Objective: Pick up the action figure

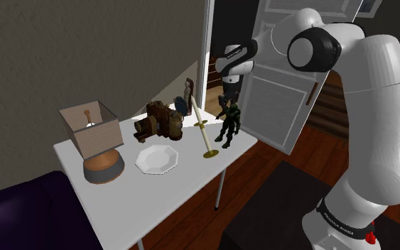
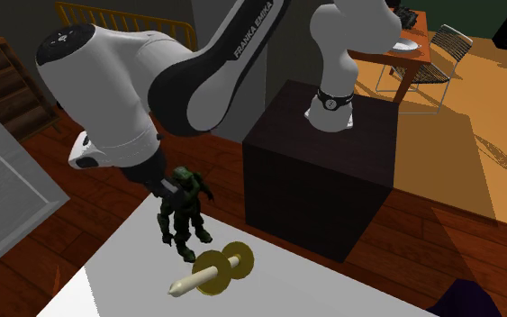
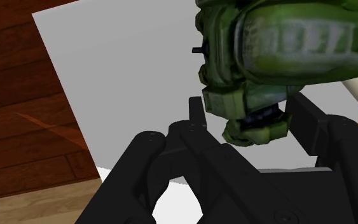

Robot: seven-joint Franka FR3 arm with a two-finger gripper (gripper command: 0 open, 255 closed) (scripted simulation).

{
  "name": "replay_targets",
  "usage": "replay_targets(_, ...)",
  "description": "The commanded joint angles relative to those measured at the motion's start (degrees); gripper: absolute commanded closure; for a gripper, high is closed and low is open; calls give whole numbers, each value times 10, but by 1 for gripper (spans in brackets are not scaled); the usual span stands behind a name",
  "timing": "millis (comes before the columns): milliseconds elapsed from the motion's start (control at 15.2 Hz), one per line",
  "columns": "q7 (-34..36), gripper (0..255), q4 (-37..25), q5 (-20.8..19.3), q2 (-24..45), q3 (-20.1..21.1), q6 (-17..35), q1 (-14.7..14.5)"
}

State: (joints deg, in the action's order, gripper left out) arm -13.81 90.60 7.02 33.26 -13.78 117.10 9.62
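Observation:
The action figure (image 1: 229, 128) is a dark green armoured soldier standing upright near the far corner of the white table (image 1: 163, 192). In the second exterior view the figure (image 2: 184, 214) has both feet on the tabletop. My black gripper (image 1: 229, 98) hangs right above and behind its head and shoulders (image 2: 165, 185). In the wrist view the fingers (image 3: 196, 113) stand apart on either side of the figure's upper body (image 3: 260, 51), with a small gap at one finger. The gripper (image 3: 250, 109) is open around it, not clasping.
A gold-based stand with a cream rod (image 1: 204, 133) lies right beside the figure (image 2: 213, 270). A white plate (image 1: 155, 158), a brown lumpy object (image 1: 159, 121) and a box-shaped lamp (image 1: 92, 135) sit further along the table. A white door (image 1: 283, 92) is behind. My dark stand (image 2: 323, 171) lies beyond the table.

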Motion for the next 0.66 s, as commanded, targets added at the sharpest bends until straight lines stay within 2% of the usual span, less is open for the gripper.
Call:
replay_targets(0, 0, 255, -2, -2, -10, -1, -10, -1)
replay_targets(594, 3, 255, -22, -8, -33, -5, -54, -2)
